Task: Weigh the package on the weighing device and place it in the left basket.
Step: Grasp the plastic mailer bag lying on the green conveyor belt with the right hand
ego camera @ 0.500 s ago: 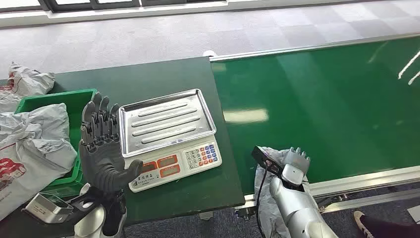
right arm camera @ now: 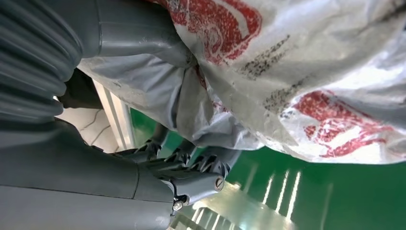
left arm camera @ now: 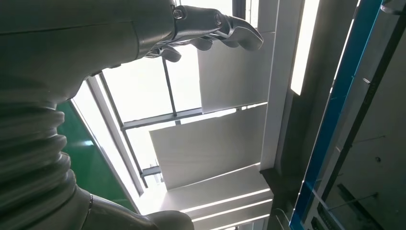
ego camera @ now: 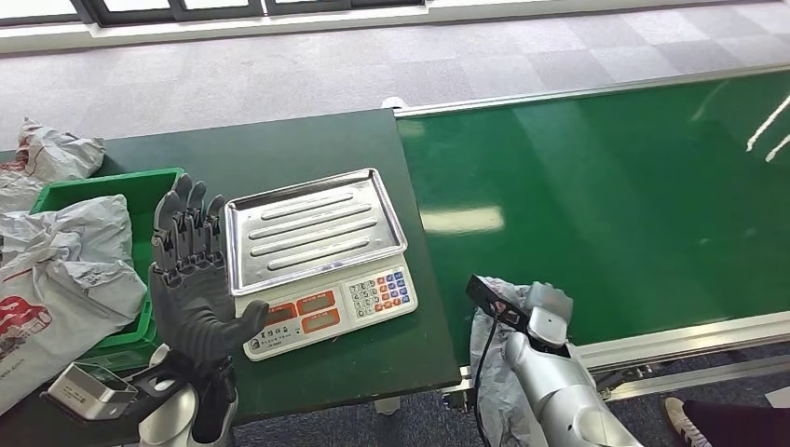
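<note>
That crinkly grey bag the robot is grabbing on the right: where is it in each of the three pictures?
Head view: the grey package sits low, right of centre, at the belt's near edge, gripped by the right robot hand.
Left wrist view: not in it.
Right wrist view: package spans the upper part.
Shared landmark: the green conveyor belt.

Green conveyor belt (ego camera: pixel 633 186), grey floor (ego camera: pixel 279 74)
</note>
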